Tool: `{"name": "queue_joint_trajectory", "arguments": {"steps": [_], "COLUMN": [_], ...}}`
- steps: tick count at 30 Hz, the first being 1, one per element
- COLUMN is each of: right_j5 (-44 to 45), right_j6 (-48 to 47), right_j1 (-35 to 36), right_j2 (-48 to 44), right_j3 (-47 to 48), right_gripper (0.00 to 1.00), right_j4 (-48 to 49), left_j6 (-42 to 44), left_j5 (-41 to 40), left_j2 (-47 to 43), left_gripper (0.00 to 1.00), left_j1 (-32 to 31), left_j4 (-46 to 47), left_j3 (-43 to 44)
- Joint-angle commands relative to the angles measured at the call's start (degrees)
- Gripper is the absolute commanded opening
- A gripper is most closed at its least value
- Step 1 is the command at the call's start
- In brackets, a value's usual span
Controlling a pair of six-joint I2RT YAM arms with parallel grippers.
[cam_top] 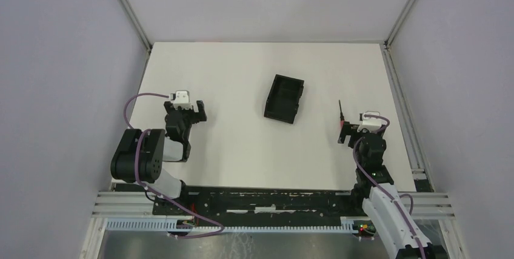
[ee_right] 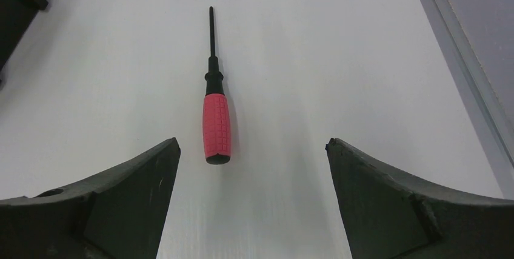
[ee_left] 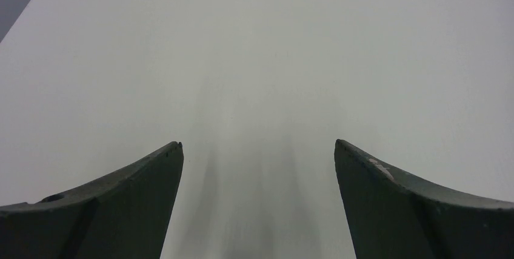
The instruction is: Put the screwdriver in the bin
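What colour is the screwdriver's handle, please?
Pinkish red, with a gridded grip; the screwdriver shows best in the right wrist view.

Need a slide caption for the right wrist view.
Open right claw above the white tabletop, a small red-handled, dark-shafted screwdriver lying flat in front, handle nearest.

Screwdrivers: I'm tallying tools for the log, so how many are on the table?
1. The red-handled screwdriver lies flat on the table, right of the black bin, just ahead of the open right gripper, shaft pointing away from it. None shows inside the bin.
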Motion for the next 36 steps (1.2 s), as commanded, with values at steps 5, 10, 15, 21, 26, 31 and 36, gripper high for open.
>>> {"name": "queue_joint_trajectory", "arguments": {"steps": [5,10,15,21,26,31,36], "right_j5": [-1.38,-5.65,-7.47,-5.77,-6.55,-9.51,-10.55], "right_j6": [0.38,-2.51,-3.78,-3.28,-2.48,-2.03,-2.77], "right_j1": [-0.1,-0.13,-0.16,-0.71,-1.54,-2.22,-2.27], "right_j2": [14.65,36.43,53.72,62.71,68.44,69.41,67.03], "right_j3": [25.43,48.93,61.61,58.6,54.39,53.01,62.58], "right_gripper": [0.98,0.98,0.92,0.9,0.73,0.31,0.0], "right_j4": [-17.08,-35.85,-44.7,-40.68,-36.87,-36.75,-45.68], "left_j6": [-1.88,-1.88,-1.88,-1.88,-1.88,-1.88,-1.88], "left_j5": [0.5,0.5,0.49,0.5,0.5,0.48,0.54], "left_j2": [-0.9,-0.95,-0.94,-0.95,-0.95,-0.93,-0.95], "left_gripper": [1.0,1.0,1.0,1.0,1.0,1.0,1.0], "left_j1": [0.4,0.35,0.36,0.36,0.36,0.36,0.36], "left_j4": [1.65,1.66,1.65,1.66,1.66,1.66,1.64], "left_j3": [0.24,0.2,0.2,0.24,0.2,0.2,0.22]}}
